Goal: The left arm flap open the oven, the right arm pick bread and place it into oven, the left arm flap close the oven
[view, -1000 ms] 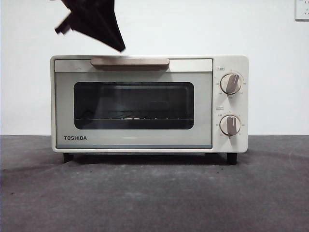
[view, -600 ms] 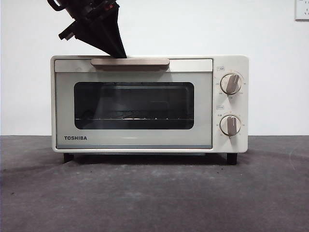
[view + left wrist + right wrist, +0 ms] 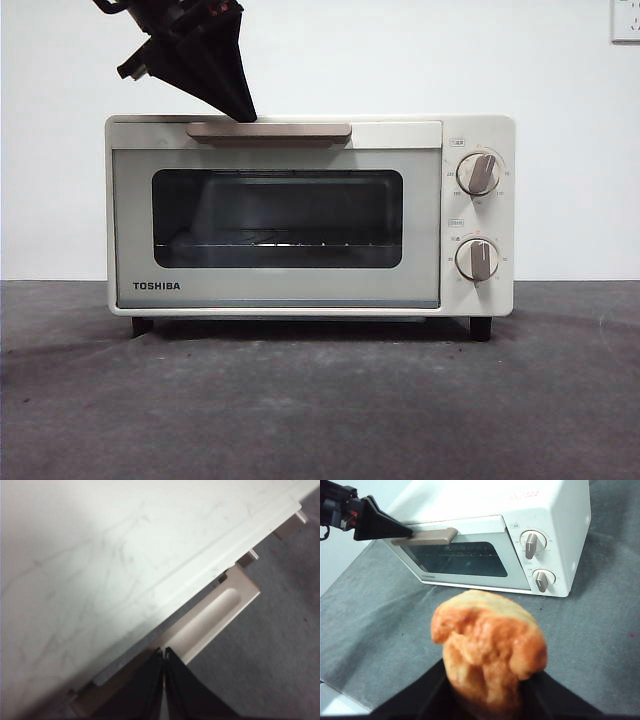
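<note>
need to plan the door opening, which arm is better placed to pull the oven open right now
Left. The left gripper, jaws shut, sits at the handle of the oven. The right gripper is back from the oven, holding the bread.

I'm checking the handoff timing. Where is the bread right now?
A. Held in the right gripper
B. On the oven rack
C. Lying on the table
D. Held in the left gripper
A: the right wrist view shows the bread clamped between the right gripper jaws, short of the oven.
</note>
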You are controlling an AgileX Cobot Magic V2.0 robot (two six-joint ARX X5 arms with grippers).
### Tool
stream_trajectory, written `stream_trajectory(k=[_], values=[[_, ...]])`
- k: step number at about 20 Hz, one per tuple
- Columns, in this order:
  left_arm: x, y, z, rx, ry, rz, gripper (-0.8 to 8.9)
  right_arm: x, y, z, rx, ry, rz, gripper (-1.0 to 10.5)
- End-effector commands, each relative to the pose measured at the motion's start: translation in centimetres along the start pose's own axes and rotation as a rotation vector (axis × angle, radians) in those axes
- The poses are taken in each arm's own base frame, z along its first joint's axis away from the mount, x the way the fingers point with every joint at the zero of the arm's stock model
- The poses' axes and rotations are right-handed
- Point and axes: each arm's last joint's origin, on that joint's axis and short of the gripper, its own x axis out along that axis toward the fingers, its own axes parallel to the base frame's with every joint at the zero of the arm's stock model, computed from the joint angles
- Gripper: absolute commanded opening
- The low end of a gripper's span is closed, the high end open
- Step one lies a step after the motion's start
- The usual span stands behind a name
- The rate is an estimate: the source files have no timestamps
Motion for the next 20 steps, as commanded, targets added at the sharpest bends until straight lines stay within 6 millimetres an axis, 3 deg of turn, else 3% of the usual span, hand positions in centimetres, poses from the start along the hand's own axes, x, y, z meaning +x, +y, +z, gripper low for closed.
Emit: stream_trajectory(k=[1, 20], values=[[0.9, -0.2, -0.6, 0.014, 0.081, -0.006, 0.10, -0.4, 0.3, 0.4, 0.000, -0.024, 0.015, 1.4], [3.7, -3.3, -3.5, 0.032, 0.231, -0.029, 0.10, -0.4, 0.2, 0.2, 0.013, -0.007, 0.009, 1.4]])
